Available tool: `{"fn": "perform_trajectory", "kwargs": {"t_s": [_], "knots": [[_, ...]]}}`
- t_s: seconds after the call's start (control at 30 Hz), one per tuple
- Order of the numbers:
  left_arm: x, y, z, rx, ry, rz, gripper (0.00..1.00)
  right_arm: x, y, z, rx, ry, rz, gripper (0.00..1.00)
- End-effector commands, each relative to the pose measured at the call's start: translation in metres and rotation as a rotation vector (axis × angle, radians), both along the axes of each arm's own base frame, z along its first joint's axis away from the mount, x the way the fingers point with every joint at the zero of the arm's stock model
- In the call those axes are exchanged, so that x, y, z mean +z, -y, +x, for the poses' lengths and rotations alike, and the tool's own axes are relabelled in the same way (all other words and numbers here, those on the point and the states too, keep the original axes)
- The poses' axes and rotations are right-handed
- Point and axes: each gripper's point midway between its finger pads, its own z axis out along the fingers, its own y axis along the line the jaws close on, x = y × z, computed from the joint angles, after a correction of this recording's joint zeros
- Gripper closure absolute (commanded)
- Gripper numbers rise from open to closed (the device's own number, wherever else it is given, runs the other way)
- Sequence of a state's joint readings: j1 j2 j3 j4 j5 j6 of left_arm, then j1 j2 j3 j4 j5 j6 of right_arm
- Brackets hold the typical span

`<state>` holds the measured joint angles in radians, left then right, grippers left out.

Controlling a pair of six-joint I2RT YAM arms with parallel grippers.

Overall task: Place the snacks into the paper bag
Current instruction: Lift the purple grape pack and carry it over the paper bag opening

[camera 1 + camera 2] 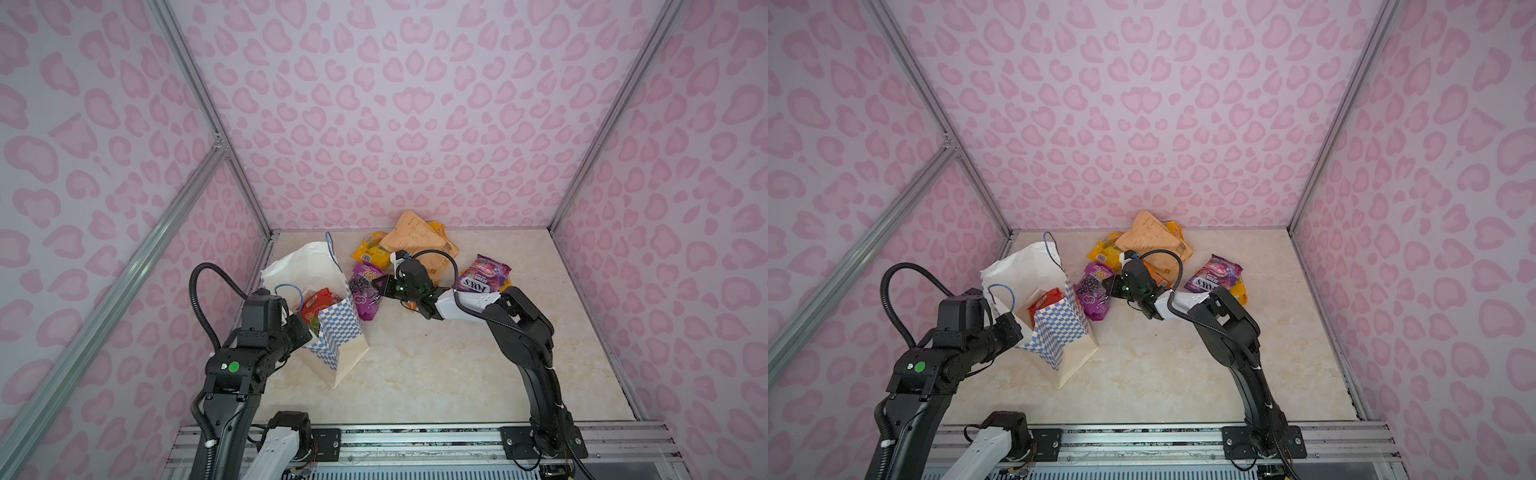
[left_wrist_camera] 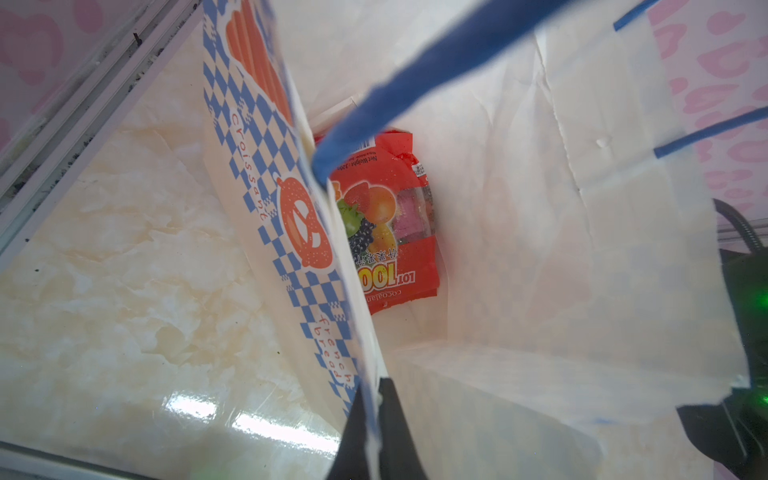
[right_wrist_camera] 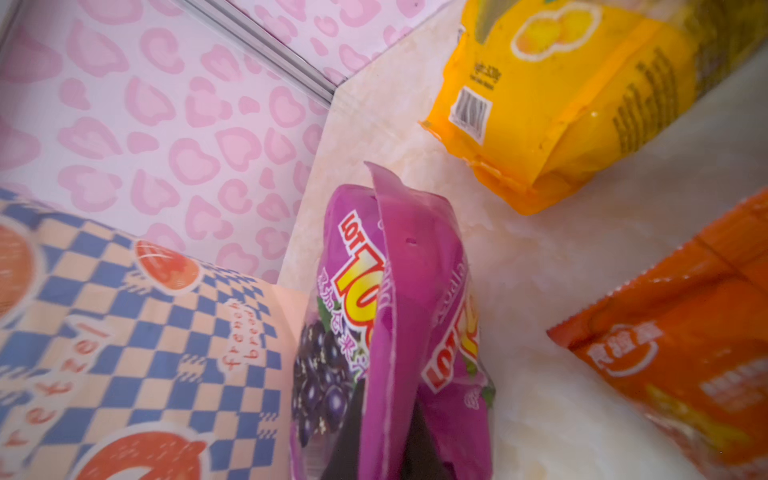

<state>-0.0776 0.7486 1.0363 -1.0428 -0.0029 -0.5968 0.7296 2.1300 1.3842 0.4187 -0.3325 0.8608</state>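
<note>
marble tabletop (image 1: 436,365), pink walls (image 1: 415,104); left gripper (image 2: 376,415) clamps paper bag (image 1: 332,332), right gripper (image 1: 379,287) purple packet (image 1: 365,297)

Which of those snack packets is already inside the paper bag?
The red fruit-print packet: the only one seen inside the paper bag. The purple grape packet and the rest are outside it.

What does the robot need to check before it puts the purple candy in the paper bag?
1. Right gripper shut on the purple packet: ok.
2. Left gripper pinching the rim of the paper bag: ok.
3. Bag mouth open: ok.
4. Room left beside the red packet inside: ok.
5. Purple packet lifted clear of the table: cannot tell.
</note>
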Motion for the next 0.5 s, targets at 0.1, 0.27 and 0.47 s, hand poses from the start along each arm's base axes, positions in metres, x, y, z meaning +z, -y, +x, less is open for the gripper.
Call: {"fn": "perform_trajectory", "kwargs": {"t_s": [0.1,0.27,0.47], "knots": [[0.013,0.017,0.012,-0.113,0.058,-0.031,0.97,0.057,0.021,-0.001,-0.004,0.126,0.013,1.00],[0.026,0.040,0.022,-0.220,0.113,-0.105,0.97,0.096,0.049,-0.003,-0.050,0.189,-0.034,1.00],[0.042,0.063,0.036,-0.311,0.165,-0.196,0.97,0.151,0.089,-0.012,-0.139,0.291,-0.127,1.00]]}}
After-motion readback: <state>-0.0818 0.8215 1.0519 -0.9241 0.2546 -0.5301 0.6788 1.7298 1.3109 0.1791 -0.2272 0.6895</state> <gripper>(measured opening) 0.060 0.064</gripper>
